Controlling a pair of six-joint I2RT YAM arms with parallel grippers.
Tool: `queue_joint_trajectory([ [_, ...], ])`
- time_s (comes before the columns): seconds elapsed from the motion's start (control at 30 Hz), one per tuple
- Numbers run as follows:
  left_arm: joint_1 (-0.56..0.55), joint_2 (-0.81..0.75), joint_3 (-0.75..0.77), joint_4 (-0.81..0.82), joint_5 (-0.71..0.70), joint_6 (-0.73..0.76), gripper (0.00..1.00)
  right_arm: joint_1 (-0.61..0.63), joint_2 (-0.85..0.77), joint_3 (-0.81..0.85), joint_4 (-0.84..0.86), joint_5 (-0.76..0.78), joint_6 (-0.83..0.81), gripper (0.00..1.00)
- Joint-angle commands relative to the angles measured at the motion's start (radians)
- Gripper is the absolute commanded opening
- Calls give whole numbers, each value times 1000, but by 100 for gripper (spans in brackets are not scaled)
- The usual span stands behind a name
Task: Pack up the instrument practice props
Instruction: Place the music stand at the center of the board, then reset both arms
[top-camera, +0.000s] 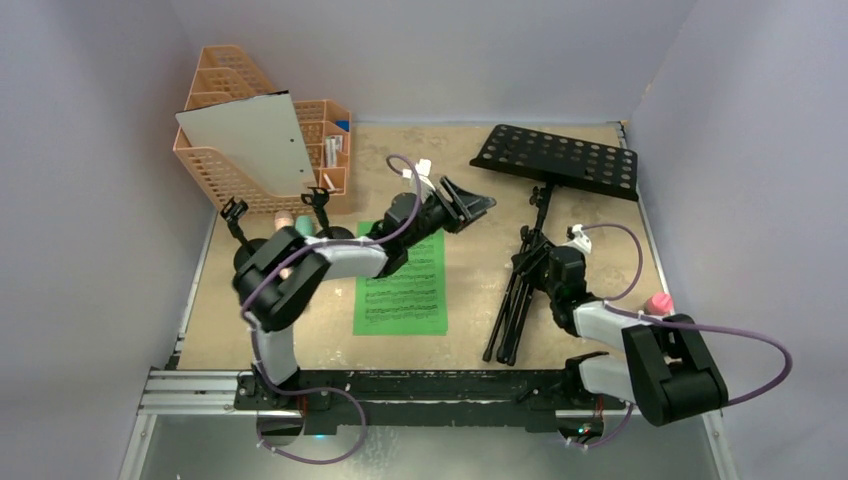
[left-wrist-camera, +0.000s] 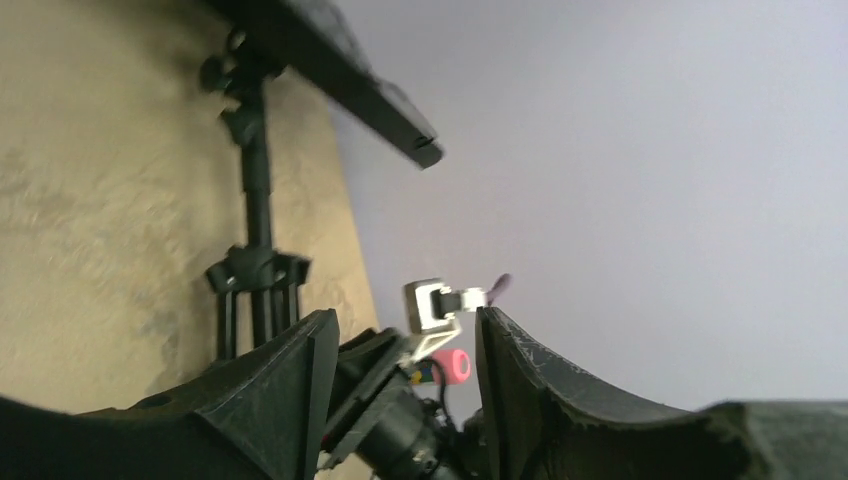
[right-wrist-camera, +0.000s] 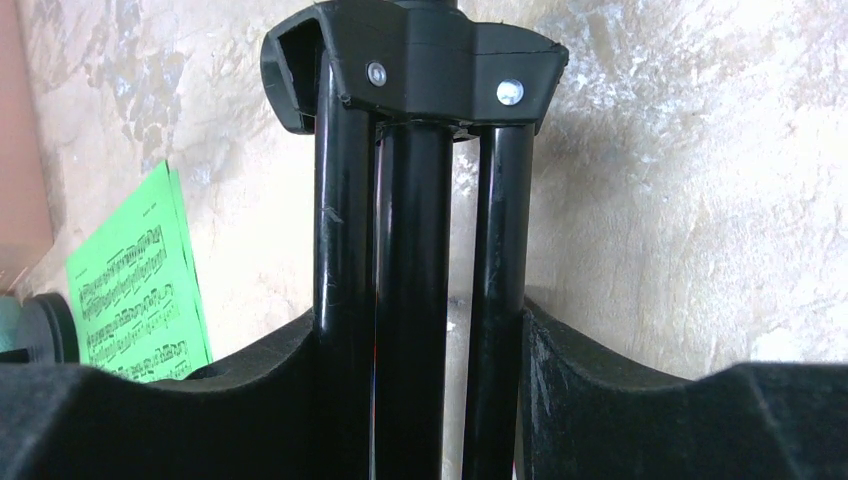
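Top external view: the music stand (top-camera: 541, 203) occupies the table's right half. Its long axis runs from the perforated desk (top-camera: 560, 160) at the far side to the folded tripod legs (top-camera: 510, 312) near the arm bases. The right gripper (top-camera: 538, 263) sits on this axis, opening around the three legs. The left gripper (top-camera: 478, 207) hovers just left of the desk, jaws moderately apart and empty.

Plain grey walls (top-camera: 430, 50) rnd tan tabletop (top-camera: 470, 290), even light.
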Motion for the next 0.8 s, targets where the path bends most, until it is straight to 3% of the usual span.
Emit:
queue_joint_trajectory([
  [0.0,17,-202,-31,-164,-48,258,55,5,-91,39,11,49,-44,54],
  [0.1,25,-344,-64,-317,-105,388,57,5,-160,38,-56,88,-38,73],
  [0.27,32,-610,-132,-518,-256,544,62,6,-290,43,-181,132,-24,87],
  [0.53,37,-1016,-107,-875,-478,792,79,5,-613,196,-534,181,-80,99],
  [0.77,37,-1235,-23,-1135,-704,1008,86,5,-876,381,-721,257,-227,99],
])
